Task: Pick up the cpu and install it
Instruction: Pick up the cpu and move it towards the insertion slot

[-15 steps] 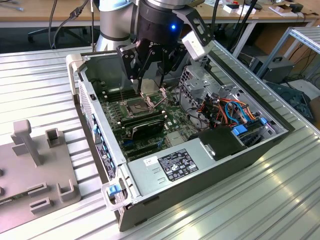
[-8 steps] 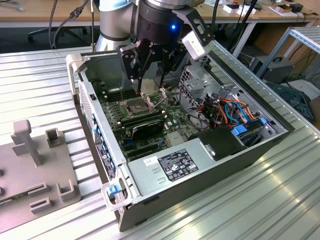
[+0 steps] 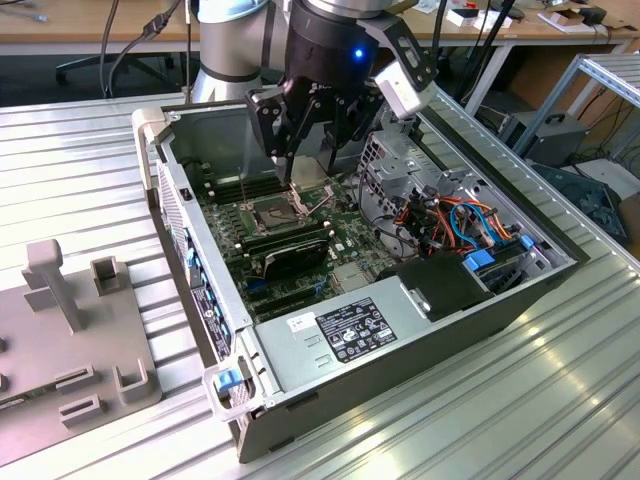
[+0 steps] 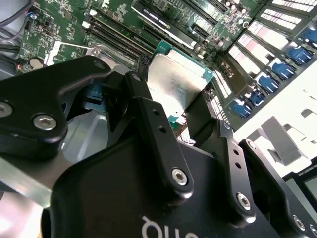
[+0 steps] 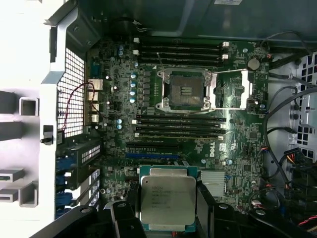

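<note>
Computer case (image 3: pixel 480 320) lies open in the exterior view, with the green motherboard (image 3: pixel 345 215) inside. The gripper (image 3: pixel 305 140) hangs over the board. The open socket (image 3: pixel 272 210) sits at 7 o'clock from its tips. In both wrist views its 2 fingers (image 4: pixel 148 114) pinch the cpu (image 5: pixel 167 201) by its edges, above the board. My guess: hold it flat, line it up with the socket, and lower it softly.
</note>
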{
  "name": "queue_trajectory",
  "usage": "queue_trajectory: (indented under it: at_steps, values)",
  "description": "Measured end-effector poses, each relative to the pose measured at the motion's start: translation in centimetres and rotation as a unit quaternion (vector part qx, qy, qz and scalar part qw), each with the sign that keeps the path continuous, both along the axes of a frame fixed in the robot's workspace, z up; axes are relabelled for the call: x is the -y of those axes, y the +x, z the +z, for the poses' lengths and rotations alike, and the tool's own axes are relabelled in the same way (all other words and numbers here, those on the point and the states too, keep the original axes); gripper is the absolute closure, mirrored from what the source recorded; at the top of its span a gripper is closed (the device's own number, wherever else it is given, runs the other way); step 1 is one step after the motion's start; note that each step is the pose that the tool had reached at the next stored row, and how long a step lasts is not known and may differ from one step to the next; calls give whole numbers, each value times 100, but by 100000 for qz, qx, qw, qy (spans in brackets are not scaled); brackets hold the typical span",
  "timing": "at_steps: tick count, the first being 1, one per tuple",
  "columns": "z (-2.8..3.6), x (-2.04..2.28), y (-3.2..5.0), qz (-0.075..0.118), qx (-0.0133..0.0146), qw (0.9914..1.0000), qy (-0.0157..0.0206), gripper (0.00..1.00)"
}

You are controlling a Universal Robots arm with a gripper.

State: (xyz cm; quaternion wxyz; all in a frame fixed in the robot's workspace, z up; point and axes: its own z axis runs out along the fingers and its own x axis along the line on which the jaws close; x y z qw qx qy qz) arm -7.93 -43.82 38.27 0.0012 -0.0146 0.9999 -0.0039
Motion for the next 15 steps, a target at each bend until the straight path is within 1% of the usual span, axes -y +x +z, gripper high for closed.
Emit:
queue_trajectory:
  at_steps: [3,6,11,15]
  values:
    - [0,0,43,-3,0,100000,0,45]
    - [0,0,109,2,0,100000,0,45]
    - [0,0,169,-4,-3,100000,-2,45]
    - [0,0,193,-9,-2,100000,-3,45]
